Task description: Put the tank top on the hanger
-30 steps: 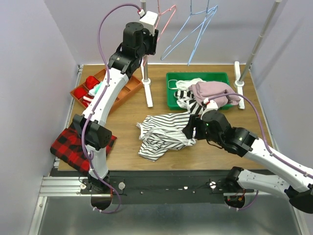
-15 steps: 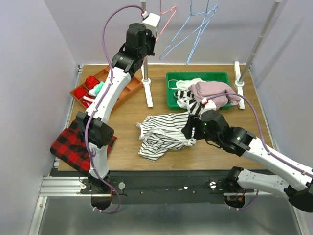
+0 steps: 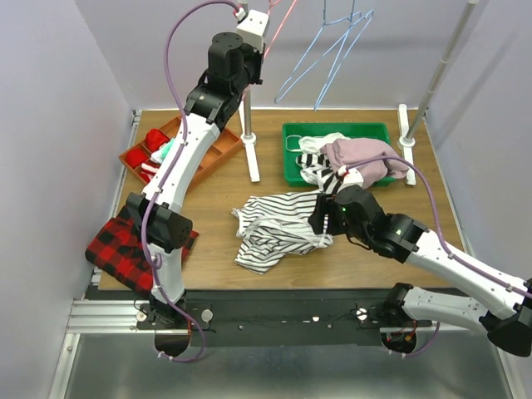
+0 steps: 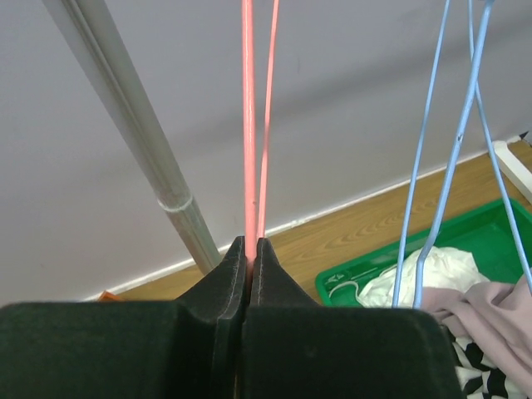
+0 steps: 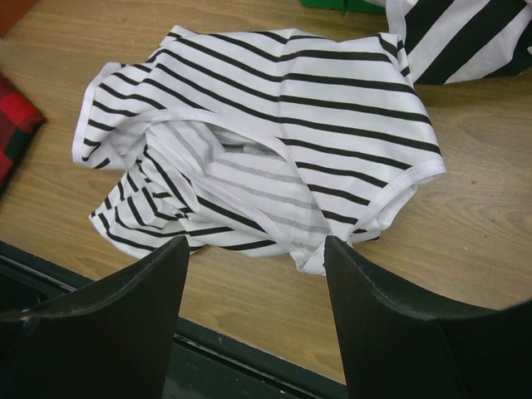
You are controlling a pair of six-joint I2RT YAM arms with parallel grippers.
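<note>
Hanger [image 4: 248, 125] wire is clenched in my left tool [image 4: 250, 243]; lifting straight up should unhook it. My right tool [image 5: 256, 249] hovers released above the tank top [image 5: 274, 125].

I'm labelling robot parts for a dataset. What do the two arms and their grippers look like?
The left arm and right arm have white link shells and chunky black joints. A lilac cable runs along each. A white boxy block sits at the left wrist. The left gripper and right gripper each have two matte black wedge-shaped fingers. No markings are readable.
</note>
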